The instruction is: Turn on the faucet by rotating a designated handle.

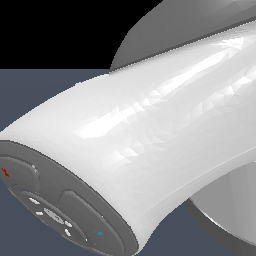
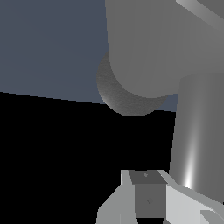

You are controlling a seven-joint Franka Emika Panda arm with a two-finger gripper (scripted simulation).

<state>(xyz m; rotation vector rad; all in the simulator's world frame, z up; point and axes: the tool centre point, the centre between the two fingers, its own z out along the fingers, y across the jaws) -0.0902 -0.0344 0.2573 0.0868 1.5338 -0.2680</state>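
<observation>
In the wrist view the faucet [image 2: 148,43] fills the upper part as a thick matte grey cylinder. Its darker speckled round base [image 2: 124,98] shows behind it. The handle [image 2: 194,135] is a shiny grey rod running from the cylinder toward my gripper [image 2: 148,199]. Only the gripper's pale fingers [image 2: 183,205] and a dark pad show at the frame's edge. The rod passes close beside them, and I cannot tell whether they touch it. The exterior view does not show the gripper.
My glossy white arm link [image 1: 150,130] with its dark button cap [image 1: 60,210] blocks most of the exterior view. Matte grey rounded shapes [image 1: 225,200] show behind it at the exterior view's right. A dark blue-grey floor [image 2: 48,43] lies beyond.
</observation>
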